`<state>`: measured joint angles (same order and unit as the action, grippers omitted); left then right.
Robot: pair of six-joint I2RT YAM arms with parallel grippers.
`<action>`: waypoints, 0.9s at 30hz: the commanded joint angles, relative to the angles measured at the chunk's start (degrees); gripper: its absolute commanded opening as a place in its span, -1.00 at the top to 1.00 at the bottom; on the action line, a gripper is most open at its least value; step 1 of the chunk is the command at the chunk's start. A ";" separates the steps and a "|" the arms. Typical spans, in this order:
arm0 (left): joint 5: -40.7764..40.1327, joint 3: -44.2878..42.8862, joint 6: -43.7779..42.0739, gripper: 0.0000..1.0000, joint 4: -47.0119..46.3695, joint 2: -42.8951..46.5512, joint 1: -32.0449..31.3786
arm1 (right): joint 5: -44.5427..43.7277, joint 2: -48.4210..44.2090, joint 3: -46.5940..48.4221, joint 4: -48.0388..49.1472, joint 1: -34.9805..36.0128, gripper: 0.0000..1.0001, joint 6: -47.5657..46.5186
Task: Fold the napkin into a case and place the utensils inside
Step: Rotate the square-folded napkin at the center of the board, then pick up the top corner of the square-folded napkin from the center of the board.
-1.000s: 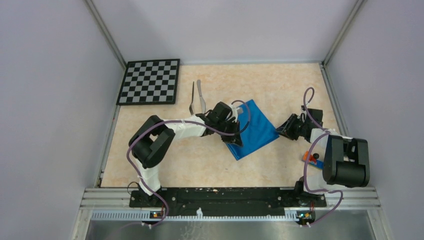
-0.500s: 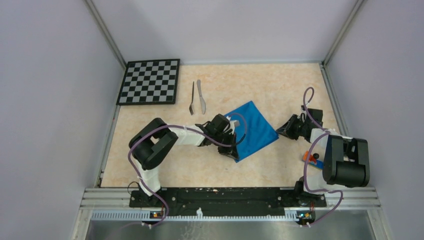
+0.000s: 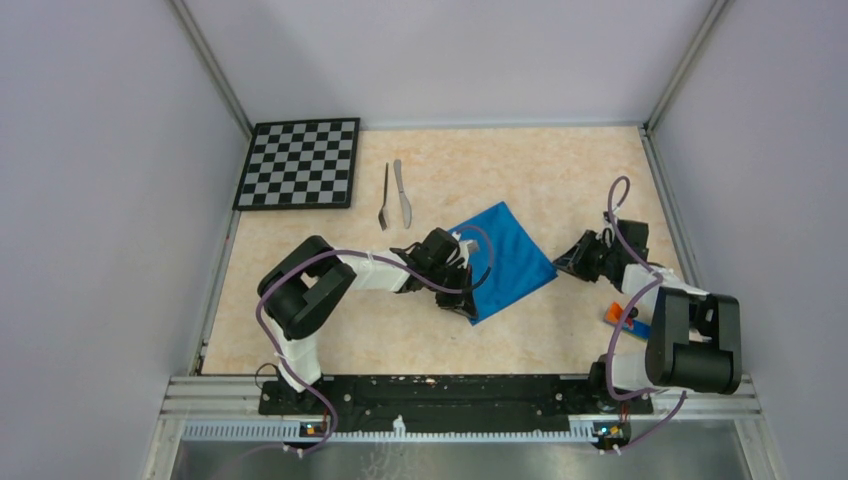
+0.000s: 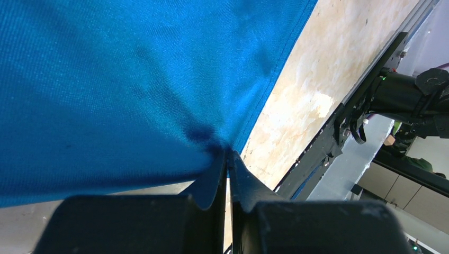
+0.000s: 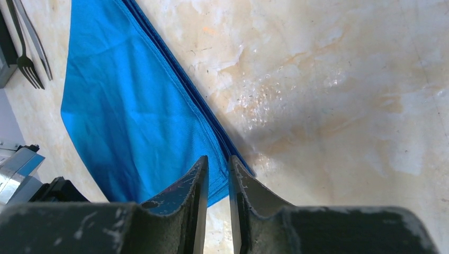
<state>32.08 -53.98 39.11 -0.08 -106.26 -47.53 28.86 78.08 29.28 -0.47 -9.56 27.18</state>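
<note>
Overhead view of a pale tabletop point(image 3: 400, 340) with two robot arms. The bright blue napkin point(image 3: 505, 255) lies at the centre as a tilted square. It is layered along its right edge but is not yet a narrow case.

A second ago the left arm lay across the napkin's far-left side. It has since pulled back to the napkin's near-left edge. There the left pincer point(image 4: 229, 153) is pressed together on the cloth, which puckers at its tips.

The right pincer point(image 5: 218, 161) hovers at the napkin's right corner. Its jaws are a slit apart and seem to grip nothing. Its elbow has sunk a little.

The dark fork point(image 3: 384, 195) and pale knife point(image 3: 402, 192) lie side by side beyond the napkin's far-left edge, uncovered now and untouched. A checkerboard point(image 3: 300, 163) sits further out the same way.

This looks like preparation for another fold. The utensils come later.
</note>
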 commanded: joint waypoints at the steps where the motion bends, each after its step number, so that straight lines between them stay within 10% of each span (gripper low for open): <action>1: -0.77 0.29 -0.05 0.84 -1.77 1.18 -0.11 | 0.85 -0.55 -0.49 0.56 -0.37 0.58 -1.43; 27: -0.51 0.47 0.07 0.85 -2.01 0.97 -0.16 | 4.80 -2.82 -1.41 2.84 -0.37 0.60 -0.28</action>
<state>32.05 -53.93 39.13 -0.08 -106.26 -47.53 31.79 76.82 28.47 -0.14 -9.56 26.81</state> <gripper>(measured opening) 0.073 0.197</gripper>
